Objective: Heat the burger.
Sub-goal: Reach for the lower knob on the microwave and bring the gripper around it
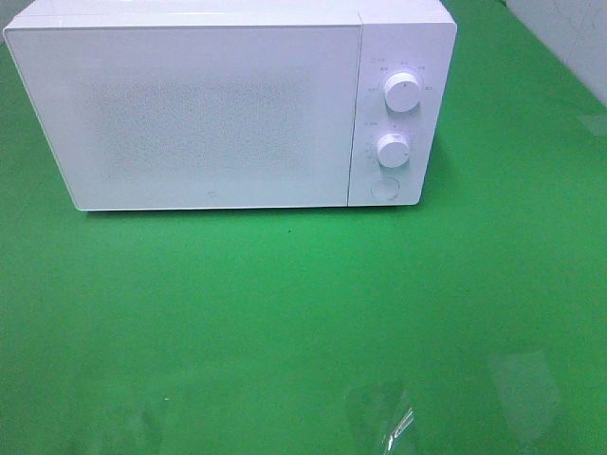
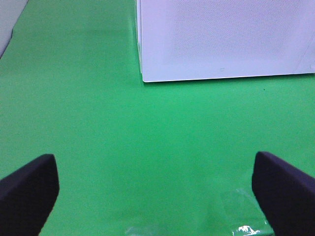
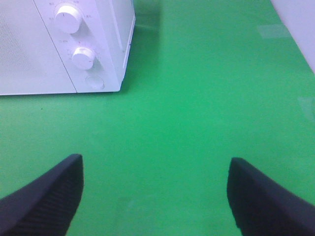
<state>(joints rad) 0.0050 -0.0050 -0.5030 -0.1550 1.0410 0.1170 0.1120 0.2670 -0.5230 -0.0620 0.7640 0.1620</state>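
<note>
The burger is out of view in every frame. A white microwave (image 1: 218,104) stands at the back of the green table with its door shut; two round knobs (image 1: 402,93) and a round button (image 1: 384,189) sit on its right panel. My left gripper (image 2: 152,194) hangs open over bare green cloth, well in front of the microwave's (image 2: 221,39) left corner, nothing between its dark fingers (image 2: 29,194). Over the green surface in front of the microwave's (image 3: 64,44) knob panel, my right gripper (image 3: 155,194) is open too, holding nothing. Neither gripper shows in the exterior high view.
The green cloth (image 1: 303,313) covers the whole table. A piece of clear tape or film (image 1: 394,427) glints near the front edge. A pale wall (image 1: 569,38) borders the table at the far right.
</note>
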